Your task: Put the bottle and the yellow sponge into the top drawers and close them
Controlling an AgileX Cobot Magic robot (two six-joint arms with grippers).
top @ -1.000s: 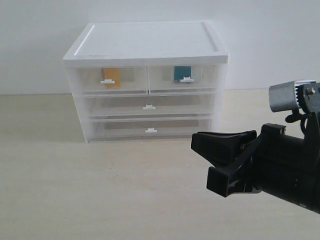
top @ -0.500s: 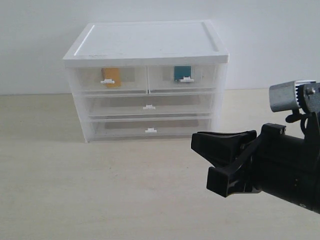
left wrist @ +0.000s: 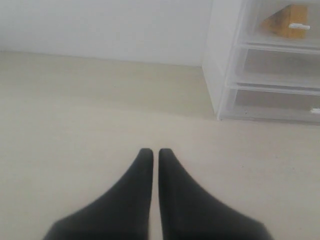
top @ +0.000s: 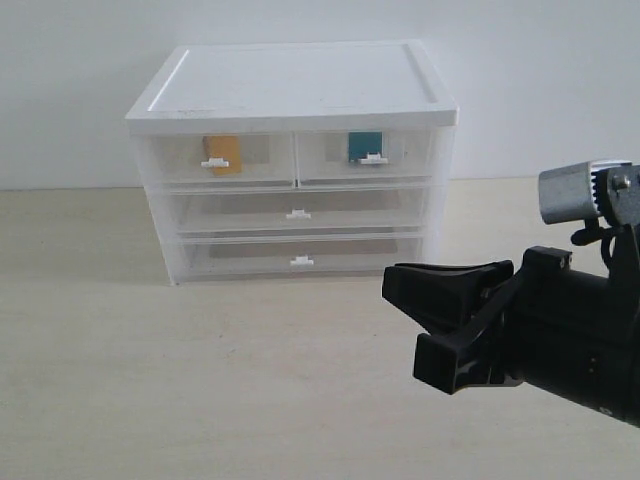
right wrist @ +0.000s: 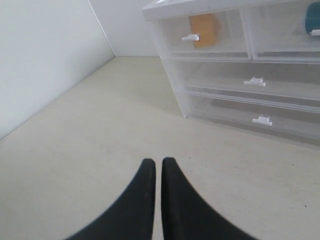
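The yellow sponge [top: 223,153] [left wrist: 287,20] [right wrist: 204,30] lies inside the left top drawer [top: 262,160], which is pushed in flush. The bottle [top: 365,146] [right wrist: 313,17], showing mostly its teal label, stands inside the right top drawer [top: 412,155], also flush with the unit's front. My right gripper [top: 392,280] [right wrist: 158,162] hovers well above the table, in front and to the right of the unit, shut with nothing between its fingers. My left gripper [left wrist: 155,152] is shut on nothing, over bare table off the unit's left front corner; the exterior view does not show it.
The white-topped drawer unit [top: 300,80] stands against the back wall. Its two full-width drawers [top: 250,212] [top: 240,258] are pushed in and look empty. A side wall [right wrist: 45,55] runs along the table's left. Pale table surface [top: 200,380] spreads in front.
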